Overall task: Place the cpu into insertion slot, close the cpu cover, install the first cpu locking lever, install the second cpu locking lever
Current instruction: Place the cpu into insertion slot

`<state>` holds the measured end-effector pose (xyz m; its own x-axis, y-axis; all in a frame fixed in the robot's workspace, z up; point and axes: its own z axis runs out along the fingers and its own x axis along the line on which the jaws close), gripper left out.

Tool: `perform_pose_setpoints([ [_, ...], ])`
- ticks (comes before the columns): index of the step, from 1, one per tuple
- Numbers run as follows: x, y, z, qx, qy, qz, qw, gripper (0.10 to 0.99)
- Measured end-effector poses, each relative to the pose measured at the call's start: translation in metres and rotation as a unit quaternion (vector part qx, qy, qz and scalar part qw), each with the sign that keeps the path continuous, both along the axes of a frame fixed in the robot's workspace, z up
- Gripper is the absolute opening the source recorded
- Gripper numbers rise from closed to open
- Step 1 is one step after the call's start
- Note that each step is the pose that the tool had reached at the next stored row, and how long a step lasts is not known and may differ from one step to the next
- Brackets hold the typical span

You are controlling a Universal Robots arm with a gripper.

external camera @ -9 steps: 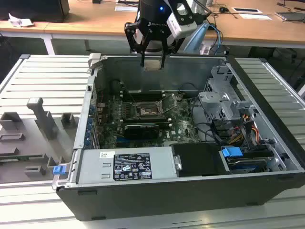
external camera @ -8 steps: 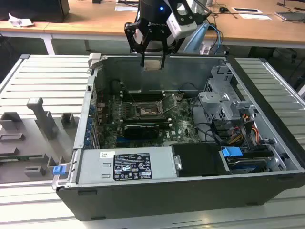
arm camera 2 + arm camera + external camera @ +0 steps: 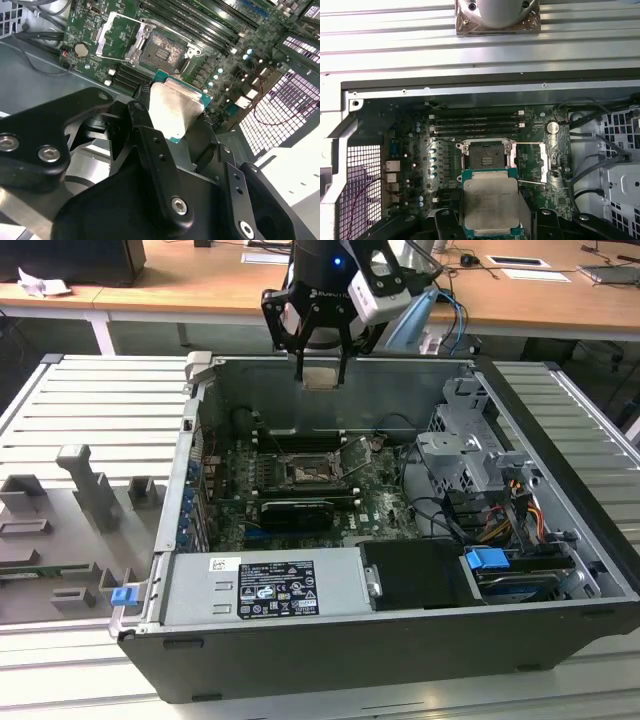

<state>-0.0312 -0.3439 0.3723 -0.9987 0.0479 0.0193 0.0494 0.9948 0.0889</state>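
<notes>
My gripper (image 3: 322, 373) hangs above the open computer case, shut on the cpu (image 3: 321, 377), a flat square chip with a pale metal top. Both wrist views show the cpu (image 3: 172, 107) (image 3: 491, 202) clamped by its edges between the black fingers (image 3: 142, 125). Well below it on the green motherboard lies the insertion slot (image 3: 308, 476) (image 3: 162, 50) (image 3: 486, 155), a dark square socket standing bare. The cpu cover (image 3: 117, 35) (image 3: 532, 160) is swung open beside the slot. A thin metal lever (image 3: 530, 182) stands loose next to the cover.
Long black memory slots (image 3: 300, 440) run just behind the socket. A grey power supply (image 3: 265, 585) fills the case's front, with a drive cage (image 3: 470, 440), cables and a blue tab (image 3: 490, 560) at the exterior view's right. Grey fixtures (image 3: 90, 485) sit on the ribbed table at the left.
</notes>
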Motion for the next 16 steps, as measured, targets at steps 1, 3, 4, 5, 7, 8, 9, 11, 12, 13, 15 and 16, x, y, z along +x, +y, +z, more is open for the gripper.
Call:
perform_pose_setpoints([
  [1, 0.0000, 0.0000, -0.0005, 0.0000, 0.0000, 0.000, 1.0000, 0.529],
  [3, 0.0000, 0.0000, -0.0013, 0.0000, 0.0000, 0.000, 1.0000, 0.529],
  [4, 0.0000, 0.0000, -0.0020, -0.0001, 0.0000, 0.000, 1.0000, 0.529],
  [5, 0.0000, 0.0000, -0.0022, -0.0001, 0.0000, 0.000, 1.0000, 0.529],
  [7, 0.0000, 0.0000, -0.0026, -0.0001, 0.0000, -0.001, 1.0000, 0.529],
  [8, 0.0000, 0.0000, -0.0026, -0.0001, 0.0000, -0.001, 1.0000, 0.529],
  [9, 0.0000, 0.0000, -0.0027, -0.0001, 0.0000, -0.001, 1.0000, 0.529],
  [11, 0.0000, 0.0000, -0.0028, -0.0001, 0.0000, -0.002, 1.0000, 0.529],
  [12, 0.0000, 0.0000, -0.0028, -0.0001, 0.0000, -0.003, 1.0000, 0.529],
  [13, 0.0000, 0.0000, -0.0029, -0.0001, 0.0000, -0.004, 1.0000, 0.529],
  [15, 0.0000, 0.0000, -0.0033, -0.0001, 0.0000, -0.015, 0.9999, 0.529],
  [16, 0.0000, 0.0000, -0.0034, -0.0001, 0.0000, -0.018, 0.9998, 0.529],
])
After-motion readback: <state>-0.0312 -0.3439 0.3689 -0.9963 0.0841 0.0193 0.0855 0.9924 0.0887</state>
